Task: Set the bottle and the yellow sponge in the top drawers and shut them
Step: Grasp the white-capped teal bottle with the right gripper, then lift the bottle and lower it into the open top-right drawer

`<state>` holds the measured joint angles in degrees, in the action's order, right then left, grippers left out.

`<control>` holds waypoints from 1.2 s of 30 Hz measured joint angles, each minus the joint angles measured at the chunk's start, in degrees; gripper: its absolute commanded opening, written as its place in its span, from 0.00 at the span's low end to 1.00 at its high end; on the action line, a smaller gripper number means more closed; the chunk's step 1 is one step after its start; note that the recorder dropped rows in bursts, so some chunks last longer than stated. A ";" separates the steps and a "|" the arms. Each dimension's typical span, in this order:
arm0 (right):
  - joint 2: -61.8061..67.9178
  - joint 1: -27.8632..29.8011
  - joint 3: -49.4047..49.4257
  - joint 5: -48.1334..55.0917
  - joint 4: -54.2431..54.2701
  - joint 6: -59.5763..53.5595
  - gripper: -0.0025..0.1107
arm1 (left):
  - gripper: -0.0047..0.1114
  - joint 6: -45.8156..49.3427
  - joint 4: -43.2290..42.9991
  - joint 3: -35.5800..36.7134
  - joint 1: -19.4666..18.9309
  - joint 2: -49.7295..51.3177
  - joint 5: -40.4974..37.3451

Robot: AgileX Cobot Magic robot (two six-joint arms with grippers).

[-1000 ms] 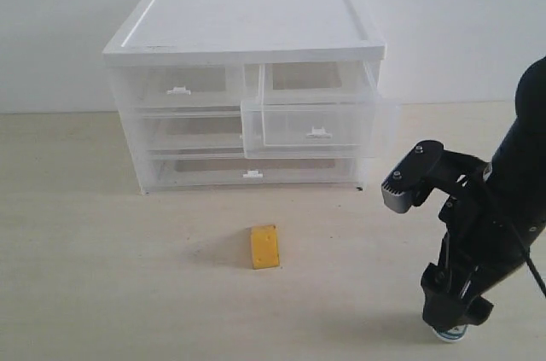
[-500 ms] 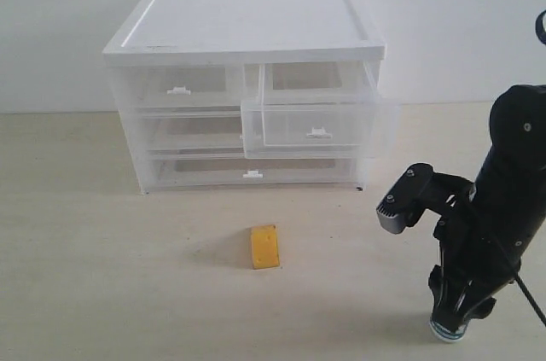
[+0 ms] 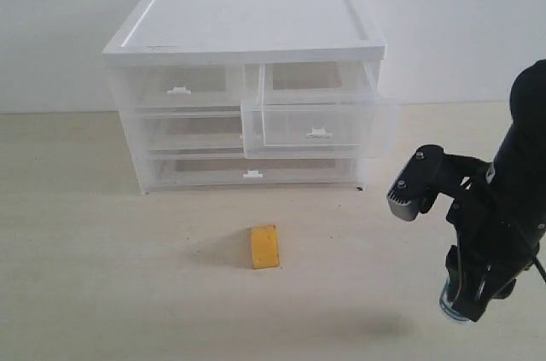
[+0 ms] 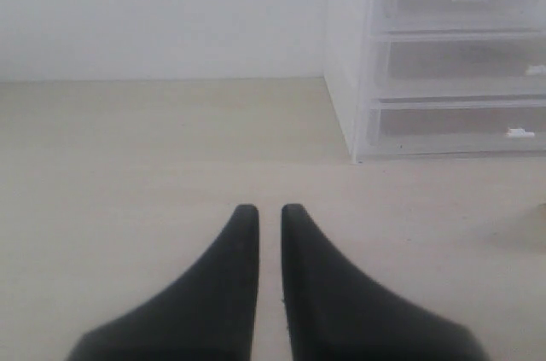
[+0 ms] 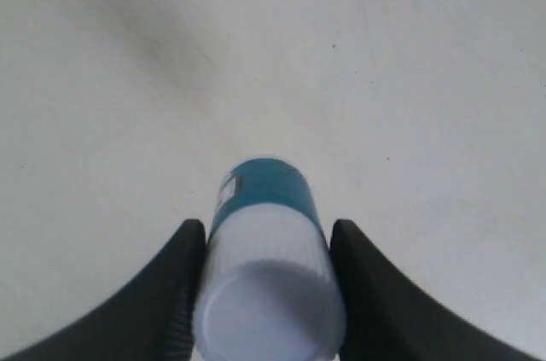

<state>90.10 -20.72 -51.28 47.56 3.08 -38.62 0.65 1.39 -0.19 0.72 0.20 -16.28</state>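
Though the right top drawer (image 3: pixel 320 126) stands pulled out, neither thing is in yet: the sponge (image 3: pixel 264 247) lies mid-table before the cabinet (image 3: pixel 247 24), while the right gripper (image 5: pixel 266 233), its arm bent steeply down near the table's (image 3: pixel 85 276) front right, pinches the bottle (image 5: pixel 260 199) seemingly just clear of it, and the left gripper (image 4: pixel 263 224), pressed together, holds nothing.

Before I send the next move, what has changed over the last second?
The right gripper closed on the bottle and lifted it a little off the table. The yellow sponge lies where it was, the right top drawer is still pulled out, the left top drawer still shut, and the left gripper stayed shut.
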 measured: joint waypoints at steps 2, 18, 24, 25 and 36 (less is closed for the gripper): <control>-2.41 0.00 0.00 0.82 1.01 -2.07 0.02 | 0.12 0.00 0.00 0.00 0.00 0.00 0.00; -17.13 11.27 0.00 1.19 28.28 -32.26 0.02 | 0.12 0.00 0.00 0.00 0.00 0.00 0.00; -17.13 15.07 -0.95 0.02 42.90 -43.30 0.02 | 0.12 0.00 0.00 0.00 0.00 0.00 0.00; -17.13 15.05 -1.51 0.02 44.57 -45.10 0.02 | 0.12 0.00 0.00 0.00 0.00 0.00 0.00; -12.42 15.05 -12.08 2.35 56.97 -47.21 0.02 | 0.12 0.00 0.00 0.00 0.00 0.00 0.00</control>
<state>77.67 -5.67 -63.36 49.91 60.05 -85.83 0.65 1.39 -0.19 0.72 0.20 -16.28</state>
